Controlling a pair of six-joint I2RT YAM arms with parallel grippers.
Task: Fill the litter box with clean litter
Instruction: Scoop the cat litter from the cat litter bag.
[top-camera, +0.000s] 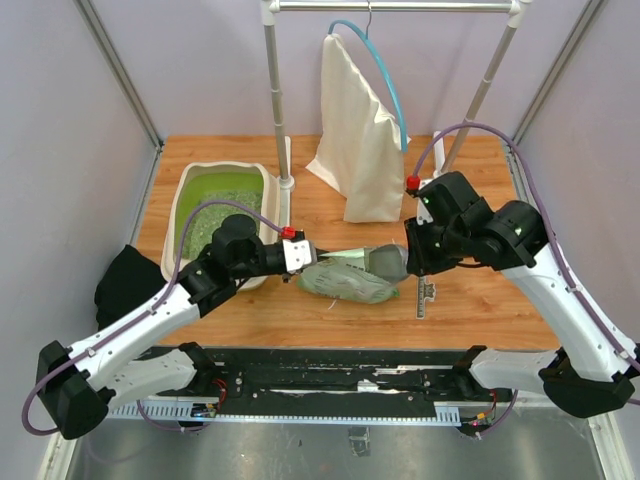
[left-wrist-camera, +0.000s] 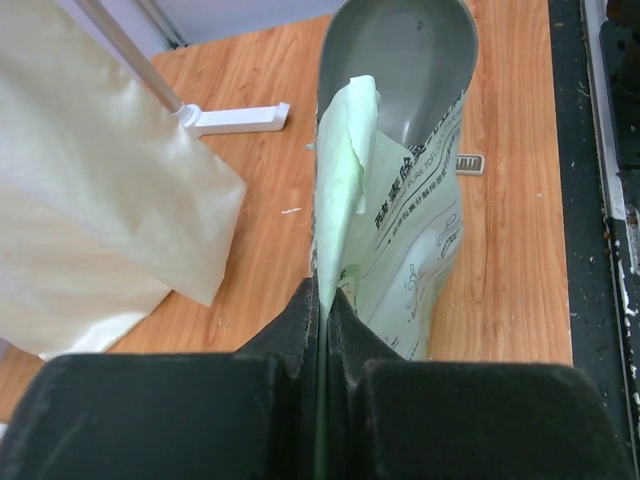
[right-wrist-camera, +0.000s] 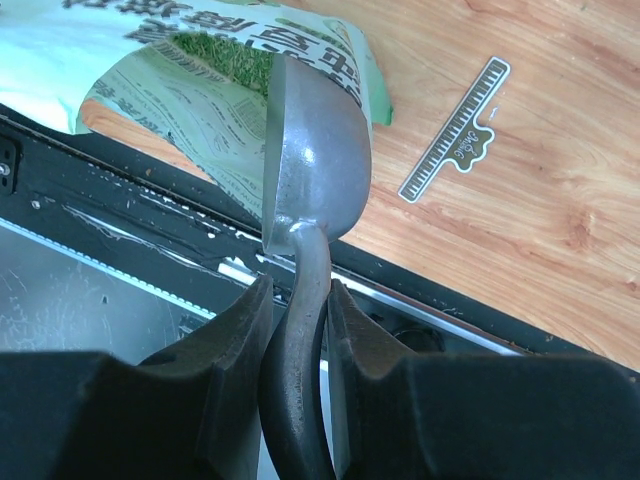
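The beige plastic litter box (top-camera: 222, 167) at the far-left corner of the desk (top-camera: 480, 210) holds some pale granular clean litter (top-camera: 215, 228). The left gripper (left-wrist-camera: 323, 292) pinches the green printed bag (left-wrist-camera: 400, 250); the right gripper (right-wrist-camera: 300, 292) clamps the grey metal scoop (right-wrist-camera: 315, 150); filling seems unfinished.

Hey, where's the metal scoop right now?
In the top view the metal scoop is mid-table, right of centre, its handle in the right gripper, its bowl at the right end of the green litter bag.

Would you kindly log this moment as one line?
left fingers: shut on litter bag edge | right fingers: holding metal scoop at bag | litter box: some litter
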